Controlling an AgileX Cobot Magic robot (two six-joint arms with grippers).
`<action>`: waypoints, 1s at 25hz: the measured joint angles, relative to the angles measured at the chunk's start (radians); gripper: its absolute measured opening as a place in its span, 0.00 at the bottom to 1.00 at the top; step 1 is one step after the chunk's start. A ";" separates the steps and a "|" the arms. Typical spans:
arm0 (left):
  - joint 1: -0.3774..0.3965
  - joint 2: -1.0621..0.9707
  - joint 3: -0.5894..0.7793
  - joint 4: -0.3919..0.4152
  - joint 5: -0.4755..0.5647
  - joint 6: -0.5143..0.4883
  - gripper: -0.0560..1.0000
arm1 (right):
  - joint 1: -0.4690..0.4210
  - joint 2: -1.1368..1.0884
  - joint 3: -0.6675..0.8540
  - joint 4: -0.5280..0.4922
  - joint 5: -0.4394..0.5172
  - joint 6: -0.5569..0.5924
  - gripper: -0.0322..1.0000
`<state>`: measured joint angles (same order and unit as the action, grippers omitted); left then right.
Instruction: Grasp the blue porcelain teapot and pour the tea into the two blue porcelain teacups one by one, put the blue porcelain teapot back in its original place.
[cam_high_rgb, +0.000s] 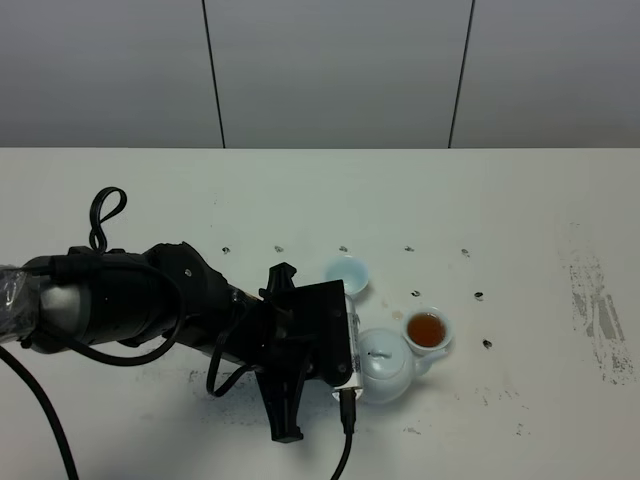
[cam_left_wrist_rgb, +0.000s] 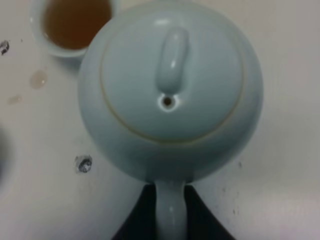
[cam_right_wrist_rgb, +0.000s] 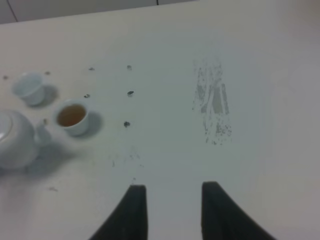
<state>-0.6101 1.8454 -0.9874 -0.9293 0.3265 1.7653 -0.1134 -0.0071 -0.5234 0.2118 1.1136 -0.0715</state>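
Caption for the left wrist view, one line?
Left pincer grips the teapot by its handle; a cup of tea stands beside it.

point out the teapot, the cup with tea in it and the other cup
teapot (cam_left_wrist_rgb: 210, 90): left wrist view, on the lid beside the knob
cup with tea (cam_right_wrist_rgb: 76, 129): right wrist view, on its outer wall
other cup (cam_high_rgb: 346, 271): exterior high view, inside its bowl

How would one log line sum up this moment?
left gripper: shut on teapot handle; right gripper: open; one teacup: tea; other teacup: looks empty
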 joint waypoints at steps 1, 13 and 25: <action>0.000 0.000 0.000 -0.026 0.002 0.023 0.16 | 0.000 0.000 0.000 0.000 0.000 0.000 0.30; 0.000 0.082 0.000 -0.236 0.016 0.226 0.16 | 0.000 0.000 0.000 0.000 0.000 0.000 0.30; 0.000 0.108 0.000 -0.247 0.008 0.254 0.16 | 0.000 0.000 0.000 0.000 0.000 0.000 0.30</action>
<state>-0.6101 1.9537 -0.9874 -1.1767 0.3342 2.0190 -0.1134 -0.0071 -0.5234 0.2118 1.1136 -0.0715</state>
